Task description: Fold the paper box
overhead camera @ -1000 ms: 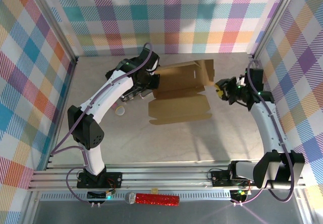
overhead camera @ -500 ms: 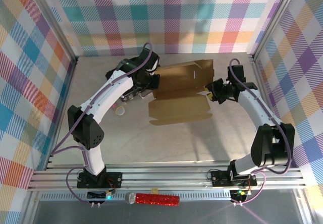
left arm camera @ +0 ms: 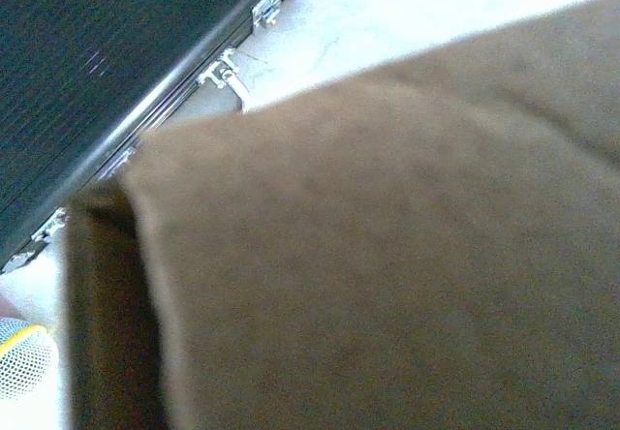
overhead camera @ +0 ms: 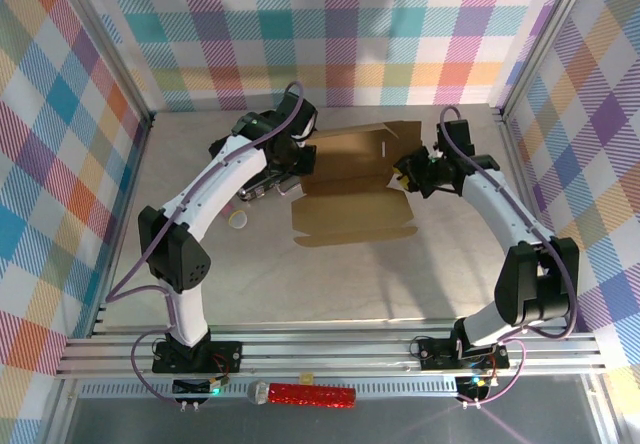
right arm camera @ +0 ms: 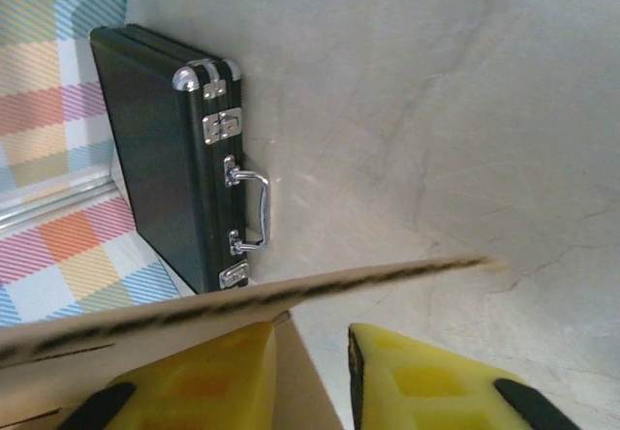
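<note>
The paper box (overhead camera: 352, 204) lies as a flat brown cardboard sheet in the middle of the table, its back panel tilted up. My left gripper (overhead camera: 290, 164) sits at the sheet's left edge. In the left wrist view the cardboard (left arm camera: 387, 256) hides the fingers; the gripper looks shut on that edge. My right gripper (overhead camera: 407, 172) is at the sheet's right edge. In the right wrist view its yellow fingers (right arm camera: 203, 377) stand apart around a cardboard flap (right arm camera: 312, 396). The flap rests against the left finger, with a gap to the right one.
A black hard case (right arm camera: 155, 139) with a metal handle stands beyond the sheet's left side, and its latched edge (left arm camera: 87, 72) lies close to my left wrist. A small round white and yellow object (overhead camera: 240, 221) lies left of the sheet. Plaid walls enclose the table.
My right arm has moved a little left to the sheet's right edge, and its fingers now straddle a flap. The left arm and the sheet have barely moved.
</note>
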